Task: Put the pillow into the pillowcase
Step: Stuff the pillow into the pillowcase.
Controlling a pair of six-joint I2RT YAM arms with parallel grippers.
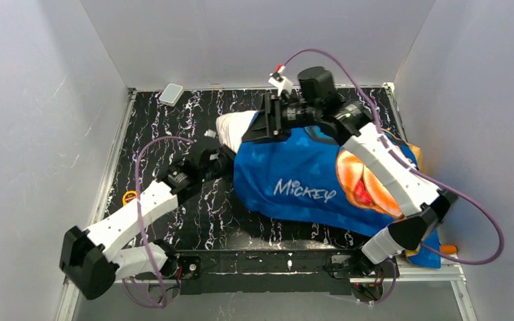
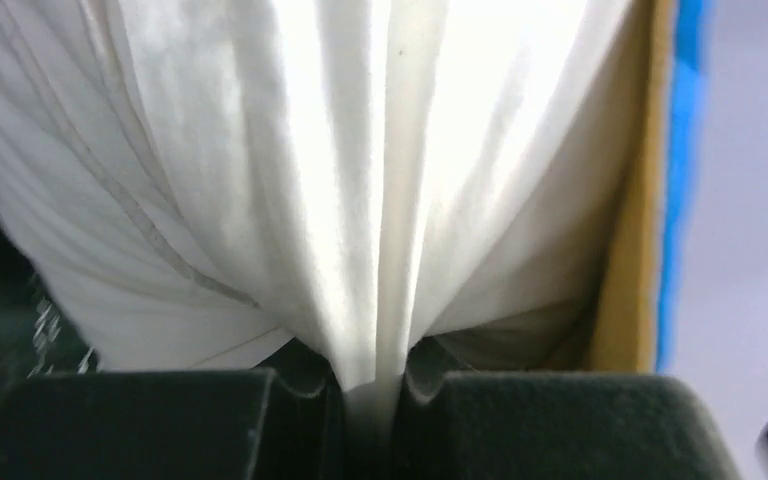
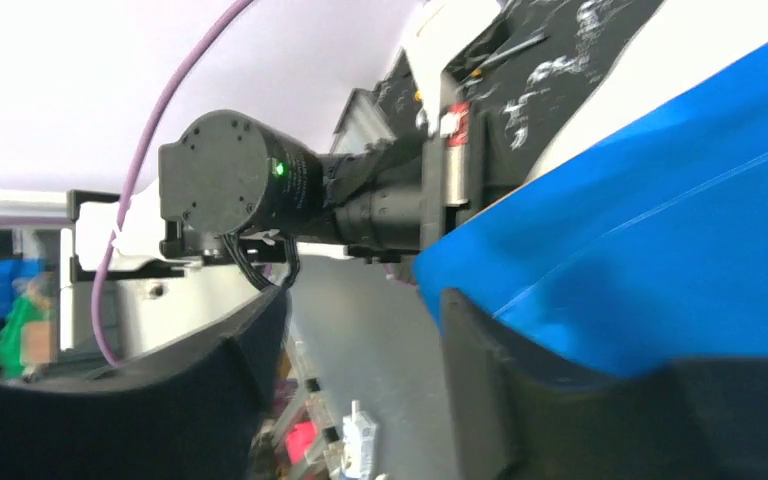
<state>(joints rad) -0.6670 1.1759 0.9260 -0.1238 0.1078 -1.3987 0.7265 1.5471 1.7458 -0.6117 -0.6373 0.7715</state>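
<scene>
The white pillow (image 1: 231, 127) lies in the middle of the black table (image 1: 174, 124). Most of it is inside the blue pillowcase (image 1: 294, 180), and only its white end pokes out at the far left of the case. The left gripper (image 2: 370, 385) has its fingers pinching a fold of the pillow's white cloth, just beside the yellow inside of the pillowcase. The right gripper (image 3: 360, 370) is at the far edge of the pillowcase, with its fingers spread apart, nothing between them, and blue cloth lying against one finger.
</scene>
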